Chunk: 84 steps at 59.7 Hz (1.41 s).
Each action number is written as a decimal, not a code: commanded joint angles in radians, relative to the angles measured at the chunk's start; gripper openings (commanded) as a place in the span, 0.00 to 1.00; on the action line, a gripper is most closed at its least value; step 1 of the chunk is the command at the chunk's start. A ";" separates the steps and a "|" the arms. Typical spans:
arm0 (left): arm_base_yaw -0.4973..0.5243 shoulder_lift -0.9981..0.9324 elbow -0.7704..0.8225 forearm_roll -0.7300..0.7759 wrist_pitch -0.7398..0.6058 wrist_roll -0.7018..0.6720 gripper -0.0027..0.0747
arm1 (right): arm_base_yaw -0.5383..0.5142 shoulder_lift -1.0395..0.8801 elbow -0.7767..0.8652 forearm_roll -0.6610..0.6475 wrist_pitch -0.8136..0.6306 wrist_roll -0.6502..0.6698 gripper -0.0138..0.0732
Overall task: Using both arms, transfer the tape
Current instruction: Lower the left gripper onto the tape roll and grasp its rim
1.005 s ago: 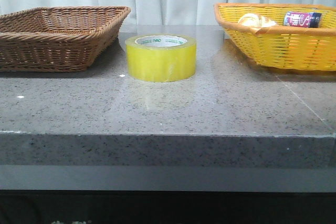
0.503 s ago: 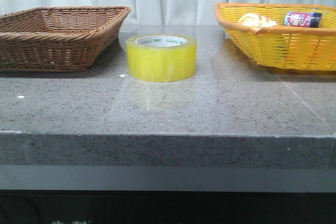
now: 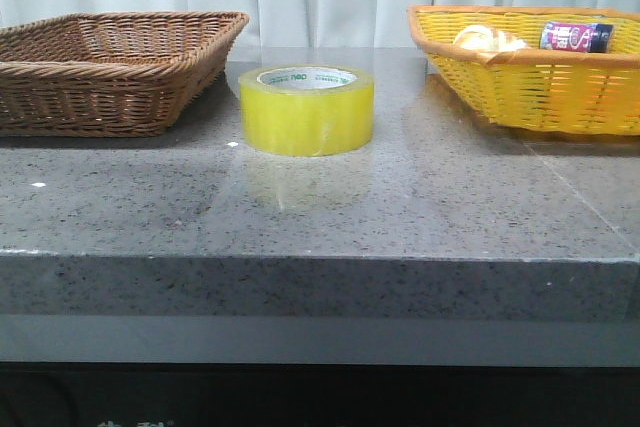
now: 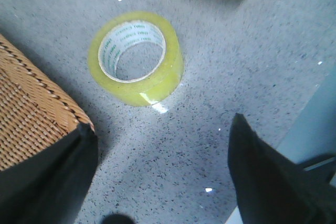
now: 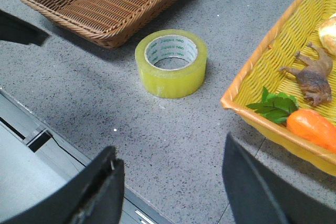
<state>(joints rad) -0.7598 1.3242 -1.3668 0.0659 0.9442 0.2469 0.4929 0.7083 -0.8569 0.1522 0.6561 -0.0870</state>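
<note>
Front view: tape (image 3: 306, 109) flat on core between brown basket (image 3: 110, 67) and yellow basket (image 3: 530, 77) — reachable by either arm. Left gripper (image 4: 163, 182) and right gripper (image 5: 170, 192) both spread, empty — neither touching tape.

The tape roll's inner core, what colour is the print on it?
Green lettering on a white core of the tape, clearest in the left wrist view.

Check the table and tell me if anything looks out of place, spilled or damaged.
Nothing stands out. The tape sits flat on the grey table, hole up, between the brown basket and the yellow basket, touching neither. Both baskets stand level; the yellow one's items stay inside. No spills show.
</note>
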 commanded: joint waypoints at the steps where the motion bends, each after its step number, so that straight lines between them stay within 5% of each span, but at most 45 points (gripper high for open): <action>1: -0.007 0.064 -0.107 -0.013 0.007 0.023 0.70 | -0.005 0.000 -0.025 -0.001 -0.079 0.000 0.67; 33: 0.071 0.480 -0.530 -0.203 0.153 0.061 0.70 | -0.005 0.000 -0.025 -0.001 -0.079 0.000 0.67; 75: 0.073 0.710 -0.600 -0.201 0.146 0.061 0.69 | -0.005 0.000 -0.025 -0.001 -0.080 0.000 0.67; 84: 0.073 0.718 -0.600 -0.201 0.157 0.061 0.52 | -0.005 0.000 -0.025 -0.001 -0.080 0.000 0.67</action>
<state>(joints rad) -0.6861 2.0993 -1.9328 -0.1204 1.1225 0.3096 0.4929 0.7083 -0.8569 0.1522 0.6561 -0.0870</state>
